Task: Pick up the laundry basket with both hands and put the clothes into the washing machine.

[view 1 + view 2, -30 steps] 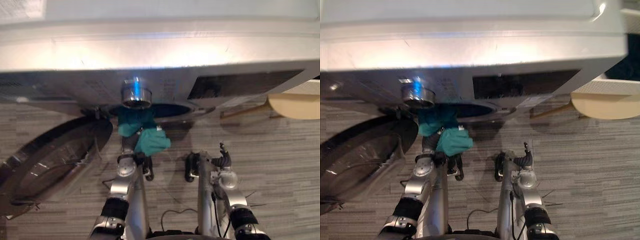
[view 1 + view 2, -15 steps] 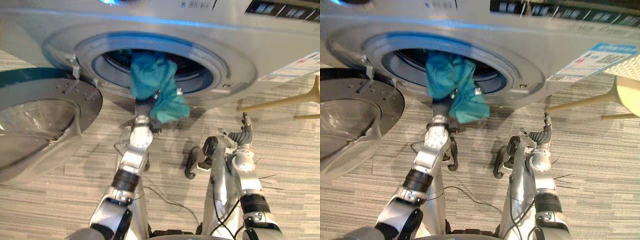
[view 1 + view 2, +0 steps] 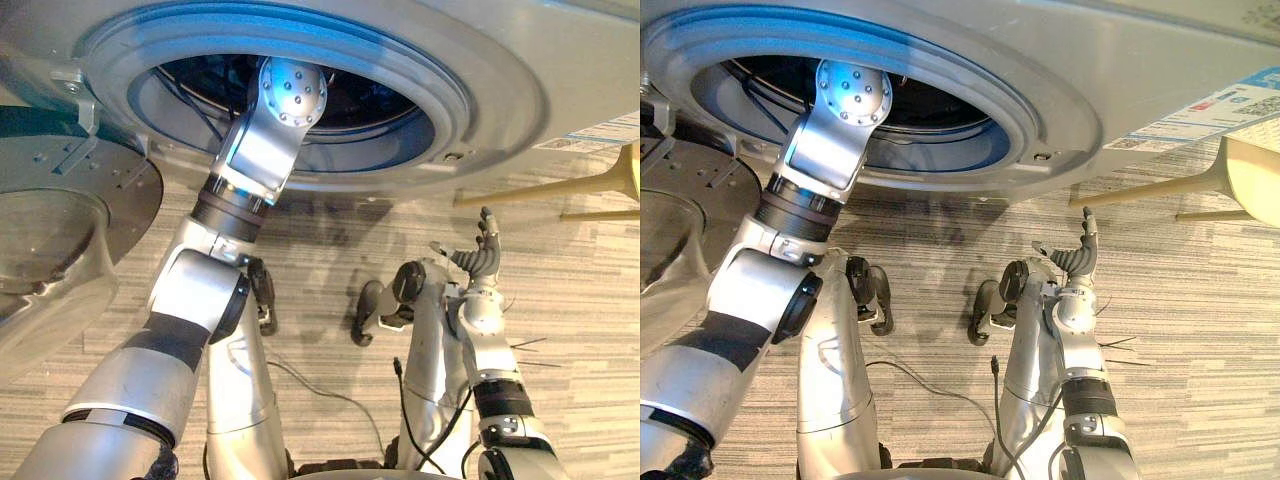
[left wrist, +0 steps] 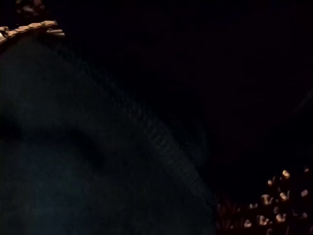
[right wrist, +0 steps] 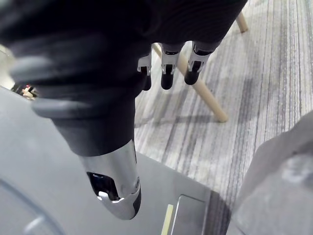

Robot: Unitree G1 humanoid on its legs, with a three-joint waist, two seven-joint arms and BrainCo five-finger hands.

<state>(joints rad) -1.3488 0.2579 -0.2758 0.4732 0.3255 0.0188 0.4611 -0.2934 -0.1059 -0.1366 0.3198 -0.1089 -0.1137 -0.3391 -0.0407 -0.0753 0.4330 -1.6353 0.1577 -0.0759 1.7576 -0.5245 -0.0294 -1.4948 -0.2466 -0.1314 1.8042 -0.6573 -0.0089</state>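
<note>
At the far left the washing machine's door (image 3: 70, 200) hangs swung wide on its hinge, out of the path to the round opening (image 3: 440, 95). My left arm (image 3: 250, 170) goes up from below and passes over the rim into the drum. My left hand is inside, past where the head views can see, so I cannot tell whether it is clenched or let go.

In my left wrist view it is very dark. A dim bluish mass (image 4: 73, 147) with a ribbed line across it lies close in front, and specks of light glint off the drum wall (image 4: 264, 205) beyond. I take that mass for the clothes, already inside the drum, but I cannot be sure, nor whether I am touching it.

Further right, my right hand (image 3: 478, 258) is lifted below the front of the washing machine (image 3: 560, 60), palm empty, fingers loose and nearly straight, touching nothing. I judge it is simply kept clear while the left does the loading. At the far right, pale wooden chair legs (image 3: 545, 190) slant across the striped floor (image 3: 580, 330).

By count: one machine, one door, one opening, one dim bundle, two chair legs, and two hands, one of them free.
</note>
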